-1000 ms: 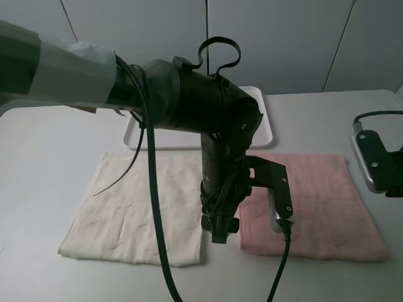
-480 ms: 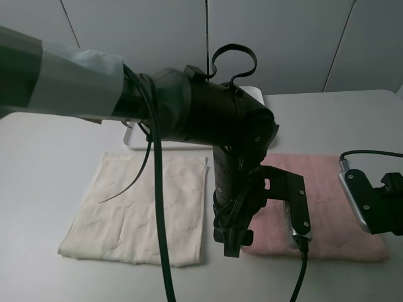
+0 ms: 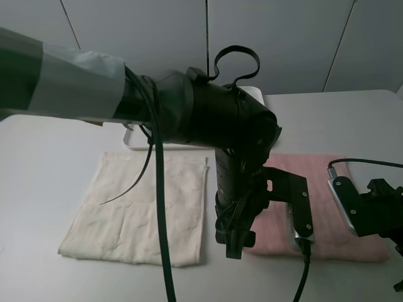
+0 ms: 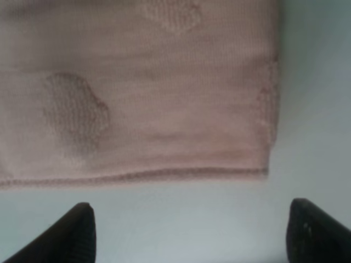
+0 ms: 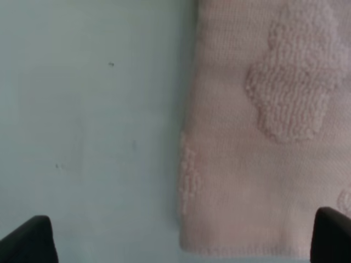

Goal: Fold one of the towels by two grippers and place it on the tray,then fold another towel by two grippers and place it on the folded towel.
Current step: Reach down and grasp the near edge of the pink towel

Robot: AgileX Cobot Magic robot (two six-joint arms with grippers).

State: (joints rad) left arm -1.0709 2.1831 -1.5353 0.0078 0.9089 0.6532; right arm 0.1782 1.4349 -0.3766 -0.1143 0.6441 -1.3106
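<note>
Pink towel [image 3: 321, 173]: flat on the white table [image 3: 50, 157], beside the cream towel [image 3: 145, 207], nearer than the white tray [image 3: 135, 142]. Left gripper [image 4: 194, 235]: jaws wide apart, empty, towel's hem just beyond the fingertips. Right gripper [image 5: 181, 241]: jaws wide apart, empty, towel's corner between the tips

High camera overlooks table [image 3: 44, 189]; wrist cameras closely face pink towel [image 4: 164, 82].

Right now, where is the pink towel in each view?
Exterior high: pink towel right of centre, beside the cream towel.
Left wrist: fills most of the frame, one corner showing.
Right wrist: covers about half the frame, one corner showing.
Shared landmark: the pale table bordering it.
</note>
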